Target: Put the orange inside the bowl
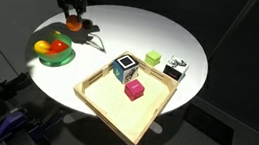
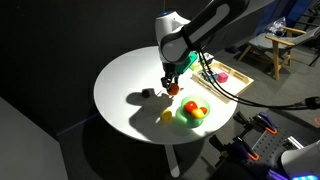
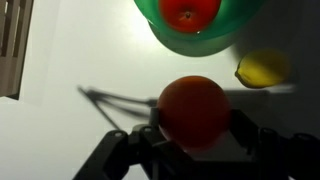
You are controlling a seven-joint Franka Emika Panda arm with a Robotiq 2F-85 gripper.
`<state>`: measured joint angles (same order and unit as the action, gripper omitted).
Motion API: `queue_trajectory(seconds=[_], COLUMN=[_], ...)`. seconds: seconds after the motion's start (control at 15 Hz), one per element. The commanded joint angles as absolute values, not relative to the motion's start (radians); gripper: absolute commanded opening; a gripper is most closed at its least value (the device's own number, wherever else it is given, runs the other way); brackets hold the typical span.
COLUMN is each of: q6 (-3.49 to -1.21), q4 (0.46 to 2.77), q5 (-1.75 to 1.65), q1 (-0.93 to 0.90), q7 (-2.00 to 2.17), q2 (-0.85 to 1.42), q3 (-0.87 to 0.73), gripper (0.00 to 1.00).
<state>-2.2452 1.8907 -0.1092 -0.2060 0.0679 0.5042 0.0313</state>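
Note:
My gripper (image 3: 193,128) is shut on the orange (image 3: 193,108), a round bright-orange fruit held between both fingers above the white table. In both exterior views the gripper (image 1: 73,17) (image 2: 171,82) holds the orange (image 1: 73,22) (image 2: 172,88) a little above the table, short of the bowl. The green bowl (image 1: 56,61) (image 2: 186,122) (image 3: 190,42) holds a redder round fruit (image 3: 190,12). A yellow fruit (image 3: 262,68) (image 2: 167,116) lies on the table beside the bowl.
A square wooden tray (image 1: 95,103) (image 2: 226,78) holds a pink cube (image 1: 133,89) and a blue-and-white cube (image 1: 124,67). A green cube (image 1: 153,57) and a black-and-white cube (image 1: 175,69) sit by the tray. A small dark object (image 2: 146,93) lies on the round table (image 1: 164,37).

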Motion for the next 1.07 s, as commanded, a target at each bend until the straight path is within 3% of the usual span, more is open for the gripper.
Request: queue_trajectory(seconds=[0.0,1.0], q6=[-2.269,-2.381], q4=[2.042,2.400], q5=[-0.138,-0.131], q1=[-0.203,-0.153], q7=[0.095,0.070], q2=[0.372,0.144], q3=[0.040,0.047], gripper=[0.47,0.47])
